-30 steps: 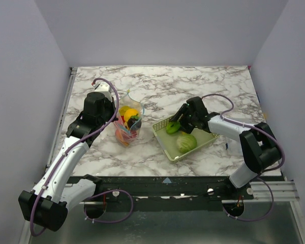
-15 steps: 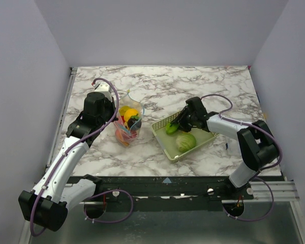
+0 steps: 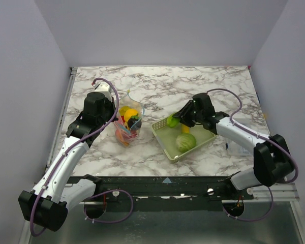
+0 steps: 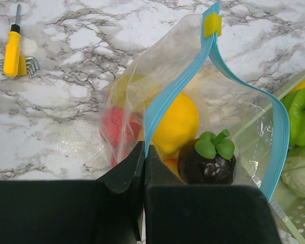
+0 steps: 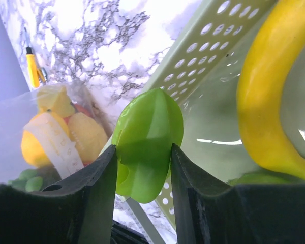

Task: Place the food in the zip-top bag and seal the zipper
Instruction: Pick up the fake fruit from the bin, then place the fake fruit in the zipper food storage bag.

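My top camera looks down from above and behind me, far off; both wrist cameras sit close, sharing the zip-top bag [image 4: 229,101].

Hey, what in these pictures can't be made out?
Left wrist view: bottom of the zip-top bag, behind the left gripper.
Left wrist view: red food in the bag, blurred by crinkled plastic.
Right wrist view: yellow food in the basket, cut off by the edges.
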### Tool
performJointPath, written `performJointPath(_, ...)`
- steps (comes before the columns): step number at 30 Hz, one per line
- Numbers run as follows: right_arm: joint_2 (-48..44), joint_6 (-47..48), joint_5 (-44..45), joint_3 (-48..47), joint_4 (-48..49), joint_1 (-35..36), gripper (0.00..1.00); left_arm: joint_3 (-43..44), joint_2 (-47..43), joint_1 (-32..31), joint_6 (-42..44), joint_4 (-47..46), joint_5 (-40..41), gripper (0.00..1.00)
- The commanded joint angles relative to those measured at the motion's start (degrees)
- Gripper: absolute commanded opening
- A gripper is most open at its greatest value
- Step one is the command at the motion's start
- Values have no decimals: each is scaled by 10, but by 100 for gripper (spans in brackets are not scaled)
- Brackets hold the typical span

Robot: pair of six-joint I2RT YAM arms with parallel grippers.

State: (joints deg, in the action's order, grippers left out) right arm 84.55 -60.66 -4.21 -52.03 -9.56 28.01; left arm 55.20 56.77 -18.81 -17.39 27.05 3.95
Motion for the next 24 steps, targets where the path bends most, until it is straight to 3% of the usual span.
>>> performJointPath(1, -34, 44, 11, 14, -16, -3, 19, -3, -8, 4, -4, -9, -11, 0)
performJointPath(7, -68, 177, -51, 10, 1, -3, 17, -3, -7, 4, -5, -9, -12, 0)
performJointPath(12, -91, 260, -184, -15, 35, -2, 17, -1, -5, 4, -6, -8, -14, 0)
performJointPath(16, -89, 273, -284, -61, 74, 21, 17, -1, -4, 4, -5, -8, -15, 0)
performJointPath(24, 17, 236, -306, -213, 155, 118, 18, -1, -4, 4, -5, -8, -11, 0)
